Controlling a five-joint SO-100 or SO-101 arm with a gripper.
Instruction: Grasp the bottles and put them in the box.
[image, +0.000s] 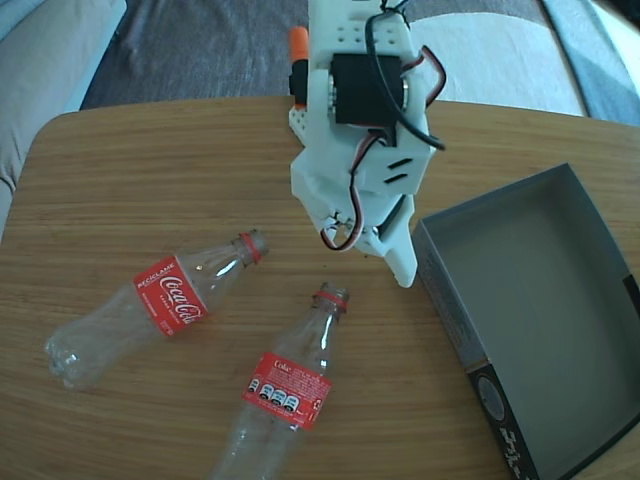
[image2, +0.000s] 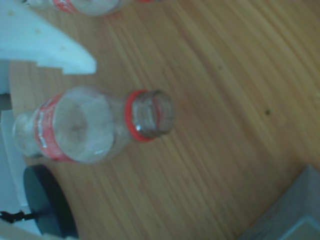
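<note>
Wooden table (image: 130, 170) with a rounded corner, spread beneath the whole arm and carrying everything else. Beyond its far edge, grey fabric (image: 190, 45) and a pale cushion (image: 500, 55).

To the right of the gripper in the fixed view, the grey cardboard box (image: 600, 400), shallow and low-walled, nothing visible inside it; near corner just beside the fingertip, black outer side with white print and a round mark turned toward the lower edge. In the wrist view, only a grey corner of it at the lower right.

White arm (image: 360, 110) with a black servo and red and black wires, hung over the table's middle, tapering down to the gripper (image: 395, 262). Jaws not separable in either view, so grip state impossible to tell; nothing seen held between them.

Below and left of the gripper, near it, the nearer Coca-Cola bottle (image: 290, 385), lying flat, open neck with red ring pointed up toward the fingertip, apart from it. Seen in the wrist view (image2: 85, 125) foreshortened, mouth toward the camera, white finger (image2: 45, 42) above it.

Farther left, the second Coca-Cola bottle (image: 160, 305), also lying flat, neck angled toward the gripper, red label facing up. Both bottles on the table, outside the box.
</note>
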